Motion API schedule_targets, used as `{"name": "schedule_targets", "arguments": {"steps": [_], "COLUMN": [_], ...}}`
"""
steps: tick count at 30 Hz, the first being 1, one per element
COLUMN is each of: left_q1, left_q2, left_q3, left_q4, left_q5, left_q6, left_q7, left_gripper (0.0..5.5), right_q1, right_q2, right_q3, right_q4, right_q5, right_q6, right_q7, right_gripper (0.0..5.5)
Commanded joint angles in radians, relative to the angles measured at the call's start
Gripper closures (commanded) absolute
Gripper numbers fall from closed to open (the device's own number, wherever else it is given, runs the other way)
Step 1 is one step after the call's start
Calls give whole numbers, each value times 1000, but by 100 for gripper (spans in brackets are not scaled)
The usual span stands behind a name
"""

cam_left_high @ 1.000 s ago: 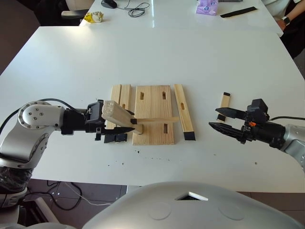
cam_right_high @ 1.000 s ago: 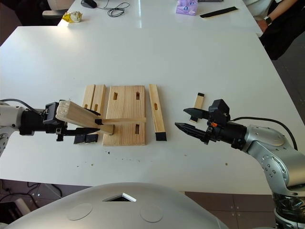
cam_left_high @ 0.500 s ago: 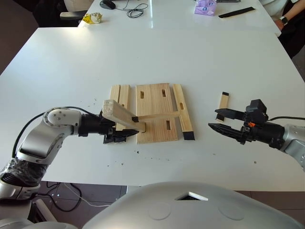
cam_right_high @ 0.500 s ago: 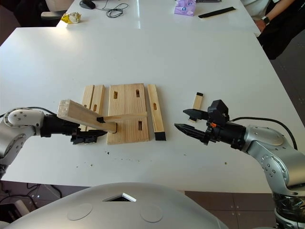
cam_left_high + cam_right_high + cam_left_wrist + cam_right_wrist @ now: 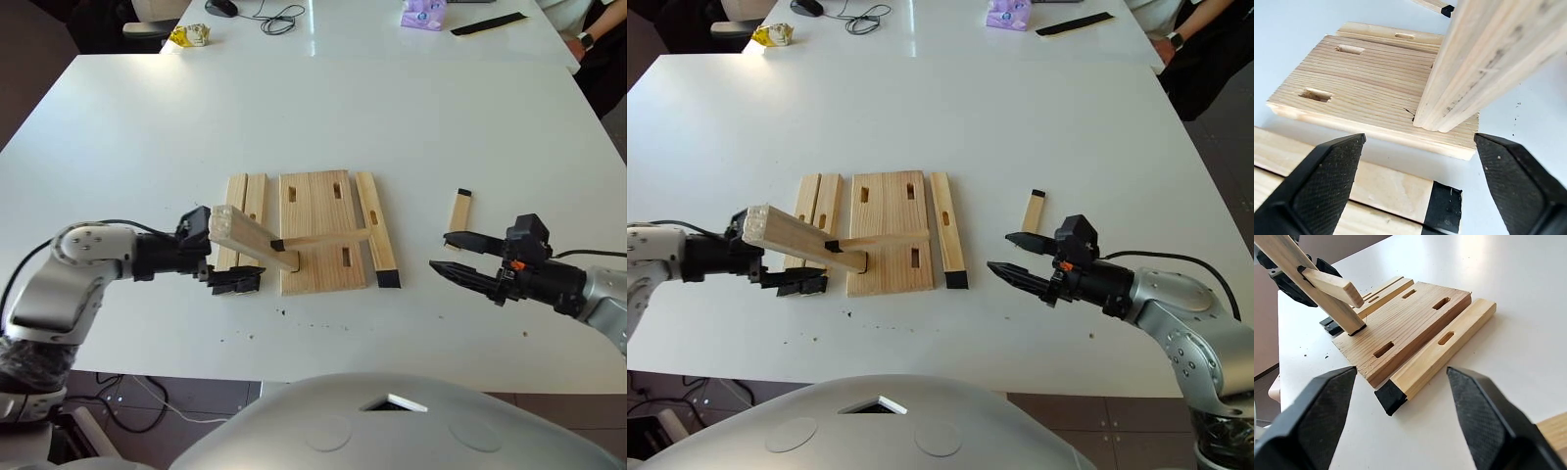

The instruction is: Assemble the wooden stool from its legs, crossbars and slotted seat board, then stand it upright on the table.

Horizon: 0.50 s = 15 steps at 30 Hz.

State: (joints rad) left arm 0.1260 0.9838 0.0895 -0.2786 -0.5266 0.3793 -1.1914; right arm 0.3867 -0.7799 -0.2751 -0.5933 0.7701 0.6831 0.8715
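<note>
**Left hand** (image 5: 1419,142): fingers (image 5: 1327,186) spread wide, gripping nothing. It sits low at the near-left corner of the seat board (image 5: 323,211). The foot of the upright leg (image 5: 245,235) is beyond the fingers, and in the left wrist view neither touches it. The leg stands upright beside this hand. Cannot tell whether it touches the hand's body.

**Right hand** (image 5: 441,253): also wide and empty. It hovers above the table (image 5: 392,108), to the right of the board and pointing toward it.

**Parts**
- **Upright leg:** the foot is on the board where the fourth slot should be. Seated or merely standing on it: not visible.
- **Crossbar** (image 5: 328,238): runs from the leg's side across the board, with its far end near the slotted leg (image 5: 375,220).
- **Slotted leg:** lies flat against the board's right edge.
- **Two more legs** (image 5: 247,196): lie flat beside the board's left edge.
- **Short bar** (image 5: 461,206): lies apart from the rest, beyond the right hand.

**Risks (judgement)**
- Nothing clamps the upright leg. A bump from the left hand could tip it over and pull the crossbar out with it.
- A grip this low gives poor leverage for steadying the leg. Pushed in at an angle, the foot may bind in the slot and lift or slide the board, which nothing pins.
- The crossbar's far end is free. Turning the leg sweeps it and may knock the slotted leg askew.
- The right hand, if it comes in low, could shove the slotted leg against the board and shift the whole layout.
</note>
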Motion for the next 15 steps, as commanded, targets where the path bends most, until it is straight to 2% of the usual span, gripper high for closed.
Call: {"name": "schedule_targets", "arguments": {"steps": [1,5,10,15], "left_q1": [59,116,188,223], "left_q2": [25,8,-36,-64], "left_q3": [107,154,134,89], "left_q4": [-55,-113,-241,-254], "left_q5": [-22,-21,-18,68], "left_q6": [94,218,386,380], "left_q7": [64,164,314,403], "left_gripper": [137,137,137,137], "right_q1": [52,106,140,126], "right_q2": [22,45,59,59], "right_q3": [-29,-50,-60,-47], "right_q4": [-36,-61,-80,-75], "right_q5": [-11,-15,-16,-16], "right_q6": [-23,-38,-48,-50], "right_q7": [-24,-45,-62,-69], "right_gripper": [209,209,209,209]}}
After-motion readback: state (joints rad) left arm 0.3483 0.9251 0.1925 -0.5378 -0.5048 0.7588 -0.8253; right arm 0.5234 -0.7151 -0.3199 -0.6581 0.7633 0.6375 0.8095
